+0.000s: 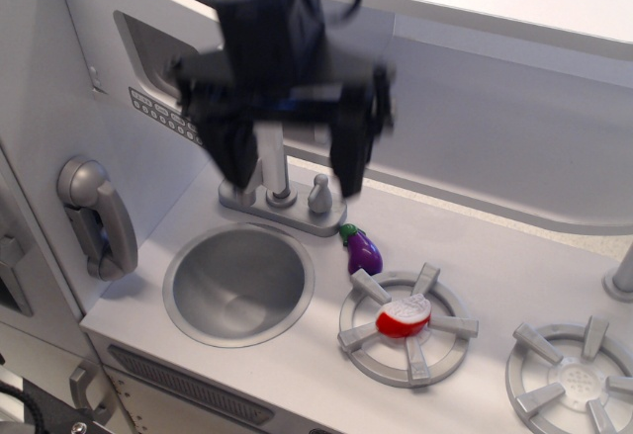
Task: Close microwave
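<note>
The microwave's white door [129, 147] faces forward at the upper left, showing its clear window [158, 53] and grey button row [163, 118]. It is still partly open; its right edge is hidden behind my arm. My black gripper [294, 162] is blurred and hangs in front of the door's right side, above the faucet. Its fingers [235, 152] are spread wide with nothing between them but the grey vertical handle [274, 162] behind.
Below are a round sink [237, 284], a faucet [282, 197], a purple eggplant [363, 249], a burner [440, 350] with a red-white toy [405, 317], and a second burner [574, 370]. A grey phone [96, 218] hangs left. A wide open shelf recess [495, 128] is at right.
</note>
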You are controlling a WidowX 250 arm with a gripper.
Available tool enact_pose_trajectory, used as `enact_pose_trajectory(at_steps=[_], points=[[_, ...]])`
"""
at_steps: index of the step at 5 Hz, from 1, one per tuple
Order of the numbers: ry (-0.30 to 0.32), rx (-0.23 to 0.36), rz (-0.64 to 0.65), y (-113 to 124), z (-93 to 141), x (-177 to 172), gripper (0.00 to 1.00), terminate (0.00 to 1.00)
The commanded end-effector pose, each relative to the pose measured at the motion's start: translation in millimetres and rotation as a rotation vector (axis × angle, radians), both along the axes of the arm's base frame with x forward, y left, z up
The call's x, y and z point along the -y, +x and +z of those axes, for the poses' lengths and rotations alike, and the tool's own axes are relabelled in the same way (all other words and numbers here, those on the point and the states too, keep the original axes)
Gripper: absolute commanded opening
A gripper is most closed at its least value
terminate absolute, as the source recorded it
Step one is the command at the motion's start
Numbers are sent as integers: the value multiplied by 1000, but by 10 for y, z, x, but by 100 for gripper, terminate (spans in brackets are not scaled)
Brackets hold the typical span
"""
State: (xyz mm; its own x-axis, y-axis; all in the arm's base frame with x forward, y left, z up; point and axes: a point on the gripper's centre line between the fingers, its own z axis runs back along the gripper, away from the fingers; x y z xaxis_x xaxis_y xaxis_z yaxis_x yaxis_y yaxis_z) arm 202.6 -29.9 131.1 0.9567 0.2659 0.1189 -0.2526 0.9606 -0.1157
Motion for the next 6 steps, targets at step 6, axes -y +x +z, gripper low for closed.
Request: enact_pose_trajectory(at_steps=[6], points=[[140, 80, 224, 1127, -324, -1090, 100, 0]])
